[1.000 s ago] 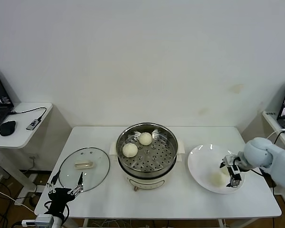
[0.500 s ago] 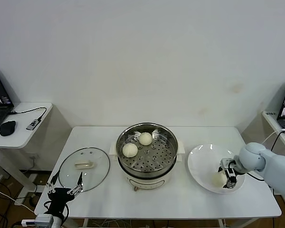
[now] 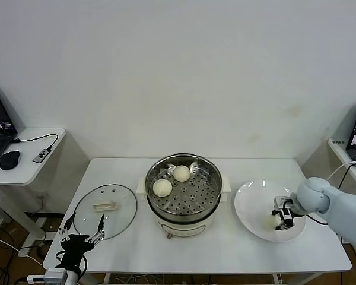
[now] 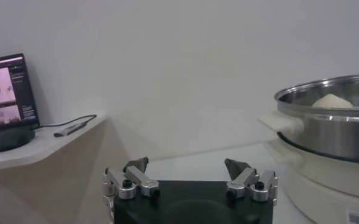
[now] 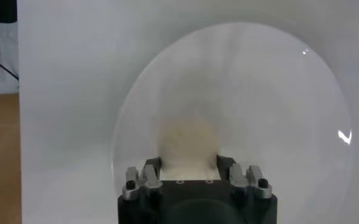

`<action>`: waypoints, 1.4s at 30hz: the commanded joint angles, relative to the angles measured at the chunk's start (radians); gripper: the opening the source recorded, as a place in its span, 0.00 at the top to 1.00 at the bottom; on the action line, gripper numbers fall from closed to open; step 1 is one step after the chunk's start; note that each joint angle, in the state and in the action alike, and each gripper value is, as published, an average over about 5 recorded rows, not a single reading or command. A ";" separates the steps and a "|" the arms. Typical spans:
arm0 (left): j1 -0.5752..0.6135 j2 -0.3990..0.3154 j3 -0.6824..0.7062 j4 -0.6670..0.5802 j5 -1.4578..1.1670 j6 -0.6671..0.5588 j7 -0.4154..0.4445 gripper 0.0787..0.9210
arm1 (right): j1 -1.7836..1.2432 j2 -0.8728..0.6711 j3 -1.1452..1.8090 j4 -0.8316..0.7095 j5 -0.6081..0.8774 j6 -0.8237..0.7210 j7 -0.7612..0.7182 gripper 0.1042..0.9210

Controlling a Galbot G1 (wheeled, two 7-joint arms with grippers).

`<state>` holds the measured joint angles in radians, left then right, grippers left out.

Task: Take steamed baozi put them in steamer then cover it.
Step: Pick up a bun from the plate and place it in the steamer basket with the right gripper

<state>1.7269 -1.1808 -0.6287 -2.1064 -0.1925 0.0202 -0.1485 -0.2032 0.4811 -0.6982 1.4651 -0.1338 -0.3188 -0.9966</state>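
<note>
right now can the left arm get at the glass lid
Probably yes: the left gripper hangs open just off the table's front-left edge, the cover lies flat right beyond it, and nothing stands between them.

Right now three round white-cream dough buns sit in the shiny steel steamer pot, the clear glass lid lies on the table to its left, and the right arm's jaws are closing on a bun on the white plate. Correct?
Not quite. The head view shows two round white-cream dough buns in the shiny steel steamer pot, not three. The clear glass lid does lie to its left, and the right gripper is closing on a bun on the white plate.
</note>
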 commanded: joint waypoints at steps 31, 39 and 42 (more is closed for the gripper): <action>-0.015 -0.009 -0.002 -0.024 0.004 0.002 0.000 0.12 | 0.830 0.494 -0.597 0.033 0.422 0.253 0.026 0.46; -0.015 -0.017 -0.006 -0.022 0.003 0.001 0.001 0.12 | 0.810 0.578 -0.658 0.018 0.308 0.418 0.016 0.46; -0.017 -0.020 -0.005 -0.023 0.003 0.001 0.000 0.12 | 0.801 0.606 -0.667 0.007 0.285 0.456 0.007 0.46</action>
<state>1.7105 -1.1984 -0.6349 -2.1281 -0.1892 0.0218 -0.1481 0.5879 0.9526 -1.2918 1.4942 0.2241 -0.0355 -0.9853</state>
